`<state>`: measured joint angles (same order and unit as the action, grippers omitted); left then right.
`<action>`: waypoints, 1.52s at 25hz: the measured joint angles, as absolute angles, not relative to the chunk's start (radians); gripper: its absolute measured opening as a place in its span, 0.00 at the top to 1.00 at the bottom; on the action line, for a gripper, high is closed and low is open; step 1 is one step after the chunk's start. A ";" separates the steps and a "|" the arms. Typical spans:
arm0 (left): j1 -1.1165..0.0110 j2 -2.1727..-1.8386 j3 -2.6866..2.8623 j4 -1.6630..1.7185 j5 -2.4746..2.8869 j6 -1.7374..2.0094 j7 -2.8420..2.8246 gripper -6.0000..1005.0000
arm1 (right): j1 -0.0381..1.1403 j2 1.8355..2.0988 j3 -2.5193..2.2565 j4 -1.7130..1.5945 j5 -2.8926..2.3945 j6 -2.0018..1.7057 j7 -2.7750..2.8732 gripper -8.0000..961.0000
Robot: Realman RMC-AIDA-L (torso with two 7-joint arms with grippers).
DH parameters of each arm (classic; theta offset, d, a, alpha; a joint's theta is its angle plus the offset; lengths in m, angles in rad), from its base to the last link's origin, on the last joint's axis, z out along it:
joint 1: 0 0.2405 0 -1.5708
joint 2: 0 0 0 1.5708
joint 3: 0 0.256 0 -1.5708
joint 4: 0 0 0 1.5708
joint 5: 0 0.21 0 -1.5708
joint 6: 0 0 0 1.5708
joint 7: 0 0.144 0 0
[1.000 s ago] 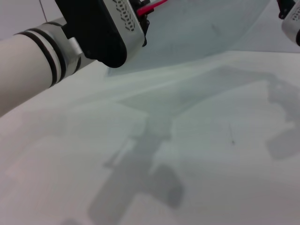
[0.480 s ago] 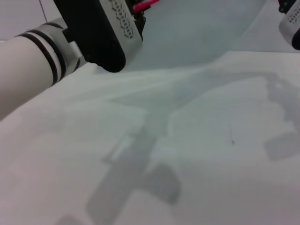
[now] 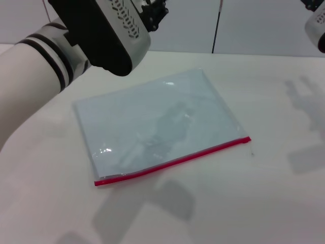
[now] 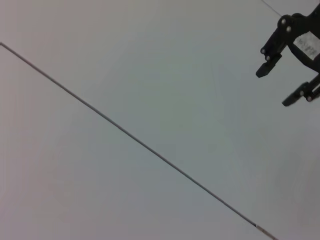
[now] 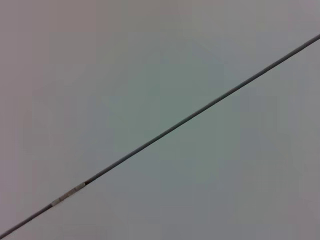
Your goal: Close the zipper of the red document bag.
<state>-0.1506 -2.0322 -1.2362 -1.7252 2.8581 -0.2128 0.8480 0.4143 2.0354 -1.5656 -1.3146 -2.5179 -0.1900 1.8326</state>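
Observation:
The red document bag [image 3: 157, 122] lies flat on the white table [image 3: 264, 203], a translucent pale blue-grey pouch. Its zipper [image 3: 172, 161] is the thin red strip along the edge nearest me, running from lower left up to the right corner. I cannot tell whether the zipper is open or shut. My left gripper [image 3: 154, 12] hangs high above the bag's far left corner, apart from it, holding nothing. In the head view only a bit of my right arm [image 3: 316, 21] shows at the top right. My right gripper [image 4: 285, 67] shows far off in the left wrist view, fingers spread and empty.
A grey wall with a dark vertical seam [image 3: 217, 28] stands behind the table's far edge. The wrist views show that wall and its seam [image 5: 165, 131]. Bare table surface surrounds the bag on all sides.
The bag was hanging up close to the camera between both my grippers. Now it lies flat on the table and the left gripper is clear of it, slightly higher.

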 joint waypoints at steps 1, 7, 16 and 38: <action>-0.152 -2.032 -1.237 -1.725 2.858 -0.210 0.841 0.68 | 0.414 2.036 -1.566 -1.314 -2.518 -0.186 1.839 0.42; -0.164 -2.033 -1.261 -1.668 2.846 -0.133 0.725 0.41 | 0.394 2.035 -1.589 -1.311 -2.516 -0.123 1.973 0.39; -0.232 -2.030 -1.272 -1.275 2.576 0.343 0.519 0.14 | 0.331 2.036 -1.918 -1.073 -2.419 0.546 2.329 0.39; -0.468 -2.040 -1.066 -0.425 2.468 1.049 0.171 0.14 | 0.463 2.040 -2.309 -0.471 -2.000 0.967 2.813 0.39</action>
